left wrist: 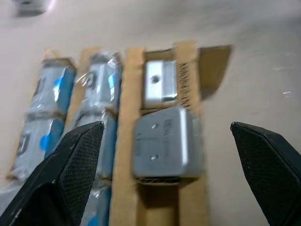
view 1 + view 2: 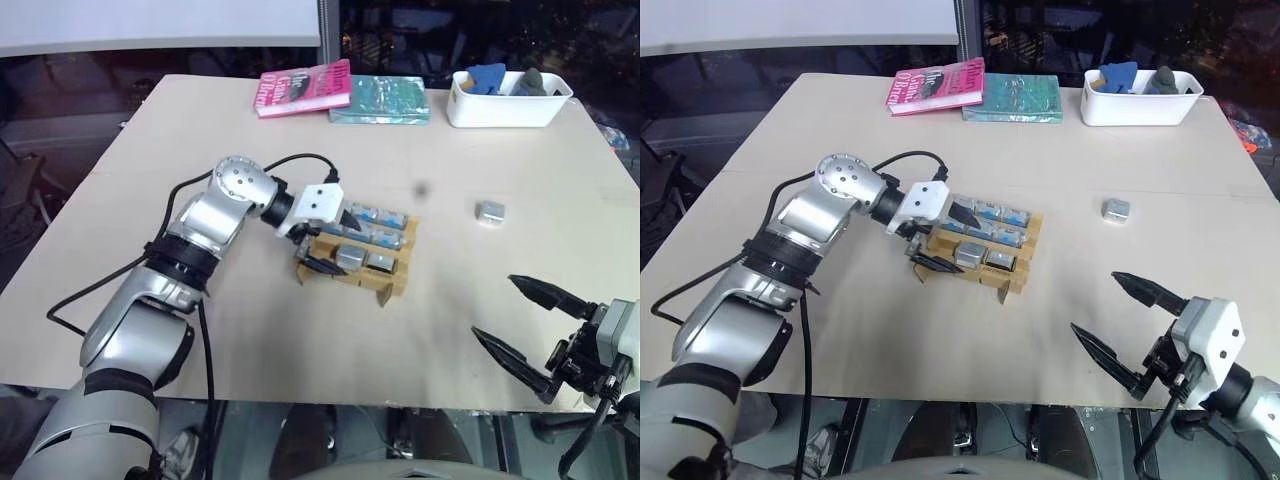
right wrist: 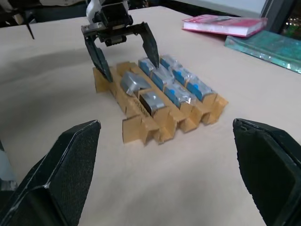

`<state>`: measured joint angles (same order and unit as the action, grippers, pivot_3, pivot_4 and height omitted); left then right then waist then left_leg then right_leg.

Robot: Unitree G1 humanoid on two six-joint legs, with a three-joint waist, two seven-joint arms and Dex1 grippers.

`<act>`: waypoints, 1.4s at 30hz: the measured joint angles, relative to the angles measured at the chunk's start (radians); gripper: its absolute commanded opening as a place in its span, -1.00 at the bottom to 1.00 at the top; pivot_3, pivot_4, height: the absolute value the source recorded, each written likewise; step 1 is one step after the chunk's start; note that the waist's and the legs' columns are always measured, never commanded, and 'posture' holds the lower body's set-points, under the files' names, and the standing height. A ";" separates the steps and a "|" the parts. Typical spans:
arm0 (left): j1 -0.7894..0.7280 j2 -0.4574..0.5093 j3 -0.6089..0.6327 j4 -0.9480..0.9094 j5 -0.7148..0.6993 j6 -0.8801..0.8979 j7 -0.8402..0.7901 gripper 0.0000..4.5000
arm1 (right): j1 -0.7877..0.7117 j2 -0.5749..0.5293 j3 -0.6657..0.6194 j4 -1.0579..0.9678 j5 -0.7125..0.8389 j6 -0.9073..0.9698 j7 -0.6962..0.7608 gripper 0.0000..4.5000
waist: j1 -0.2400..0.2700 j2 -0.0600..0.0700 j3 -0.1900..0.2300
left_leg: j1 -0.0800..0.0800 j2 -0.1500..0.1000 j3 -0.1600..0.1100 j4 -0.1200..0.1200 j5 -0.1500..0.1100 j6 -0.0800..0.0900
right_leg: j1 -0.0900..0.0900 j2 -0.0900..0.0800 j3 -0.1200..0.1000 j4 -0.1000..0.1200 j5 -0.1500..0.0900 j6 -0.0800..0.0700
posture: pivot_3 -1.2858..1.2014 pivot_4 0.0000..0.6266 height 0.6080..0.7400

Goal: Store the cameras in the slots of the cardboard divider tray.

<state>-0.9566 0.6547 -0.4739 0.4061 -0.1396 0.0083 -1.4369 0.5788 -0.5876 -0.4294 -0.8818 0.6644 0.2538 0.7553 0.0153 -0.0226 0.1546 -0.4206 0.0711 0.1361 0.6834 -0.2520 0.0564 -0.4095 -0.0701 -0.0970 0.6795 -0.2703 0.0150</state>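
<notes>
The cardboard divider tray [image 2: 392, 285] sits mid-table. Two bare silver-grey cameras [image 1: 164, 143] lie in its nearest row, and several plastic-wrapped cameras [image 2: 372, 216] with blue marks fill the rows behind. My left gripper [image 2: 341, 243] hangs open just over the tray's left end, its black fingers [image 3: 99, 59] straddling the silver cameras and holding nothing. One loose silver camera [image 2: 490, 211] lies on the table to the right of the tray. Near the front right edge of the table my right gripper [image 2: 494, 306] stands open and empty, well away from the tray.
At the back right stands a white plastic tub [image 2: 500, 112] with blue and dark items in it. A pink book [image 2: 303, 87] and a teal book [image 2: 380, 100] lie along the far edge. A black cable [image 2: 300, 160] loops from the left wrist.
</notes>
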 measured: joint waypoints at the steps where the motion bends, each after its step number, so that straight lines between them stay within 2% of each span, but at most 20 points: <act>1: 0.001 -0.010 0.004 0.007 0.020 -0.021 0.020 0.99 | 0.003 0.003 0.000 -0.002 -0.002 -0.001 0.000 1.00 | 0.001 0.000 0.000 | 0.000 0.000 0.000 0.000 0.000 0.000 | 0.000 0.000 0.000 0.000 0.000 0.000 | 0.03 -0.52 1.00; 7: 0.001 -0.029 0.016 0.039 0.071 -0.133 0.034 0.99 | 0.006 0.004 0.000 -0.004 -0.007 -0.010 0.000 1.00 | 0.001 0.000 0.000 | 0.001 0.000 0.000 0.000 0.000 0.000 | 0.001 0.000 0.000 0.000 0.000 0.000 | 0.03 -0.52 1.00; 10: 0.014 -0.033 0.029 0.047 0.081 -0.176 0.031 0.62 | 0.005 0.004 0.000 -0.004 -0.014 -0.018 0.000 1.00 | 0.001 0.000 0.000 | 0.003 0.000 0.000 0.000 -0.001 0.002 | 0.002 0.000 0.000 0.000 0.000 0.000 | 0.03 -0.52 1.00; 14: 0.031 -0.034 0.033 0.051 0.088 -0.209 0.020 -0.15 | 0.003 0.005 0.000 -0.004 -0.021 -0.019 0.000 1.00 | 0.003 0.000 0.000 | 0.003 0.000 0.000 0.001 -0.002 0.004 | 0.003 0.000 0.000 0.001 0.001 0.001 | 0.03 -0.52 1.00; 27: 0.038 -0.050 0.060 0.091 0.099 -0.211 0.005 -0.15 | -0.003 0.006 0.003 -0.003 -0.037 -0.026 0.000 1.00 | 0.003 0.000 0.000 | 0.003 0.000 0.000 0.002 -0.002 0.004 | 0.003 0.000 0.000 0.001 0.001 0.001 | 0.03 -0.52 1.00; 42: -0.077 -0.102 0.146 0.208 0.138 -0.181 0.073 -0.15 | -0.005 0.006 0.003 -0.003 -0.040 -0.027 0.001 1.00 | -0.001 0.000 -0.001 | 0.003 0.000 -0.001 0.001 -0.001 0.001 | 0.003 0.000 0.000 0.000 0.001 0.000 | 0.03 -0.52 1.00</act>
<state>-1.0338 0.5532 -0.3280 0.6142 -0.0012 -0.1723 -1.3642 0.5738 -0.5811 -0.4261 -0.8847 0.6248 0.2271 0.7561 0.0140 -0.0225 0.1541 -0.4178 0.0710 0.1356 0.6846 -0.2526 0.0575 -0.4062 -0.0698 -0.0972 0.6794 -0.2691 0.0155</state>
